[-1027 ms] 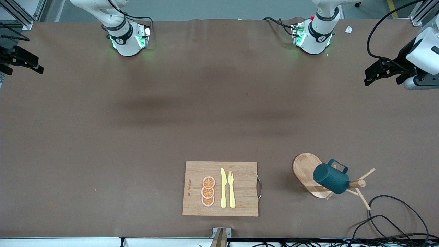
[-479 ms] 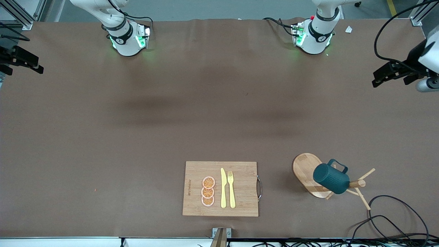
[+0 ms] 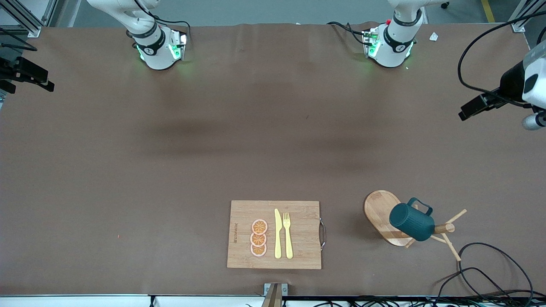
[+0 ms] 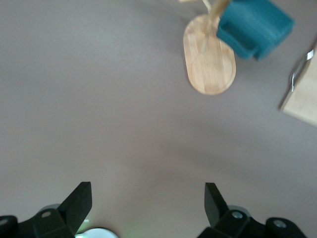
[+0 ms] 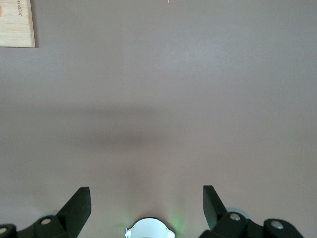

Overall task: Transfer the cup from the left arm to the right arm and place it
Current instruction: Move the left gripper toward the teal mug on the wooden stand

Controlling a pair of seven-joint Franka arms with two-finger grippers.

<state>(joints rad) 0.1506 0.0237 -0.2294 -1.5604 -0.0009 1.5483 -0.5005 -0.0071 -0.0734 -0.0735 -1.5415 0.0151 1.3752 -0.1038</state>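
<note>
Cup (image 3: pixel 411 221) hangs on a peg of the wooden rack (image 3: pixel 443 230), over the rack's oval base (image 3: pixel 377 211), toward the left arm's end of the table (image 3: pixel 170 170). Cutting board (image 3: pixel 243 213) sits beside the rack, mid-table near the front camera edge. On the board: three fruit slices (image 3: pixel 259 238), then knife (image 3: pixel 277 233), then fork (image 3: pixel 288 234) side by side. Cables (image 3: pixel 490 273) lie near the rack at the table corner.

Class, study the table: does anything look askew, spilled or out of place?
Nothing is spilled or broken. The cup hangs tilted on the wooden mug stand, as a mug tree holds it. Loose black cables trail onto the table beside the stand.
</note>
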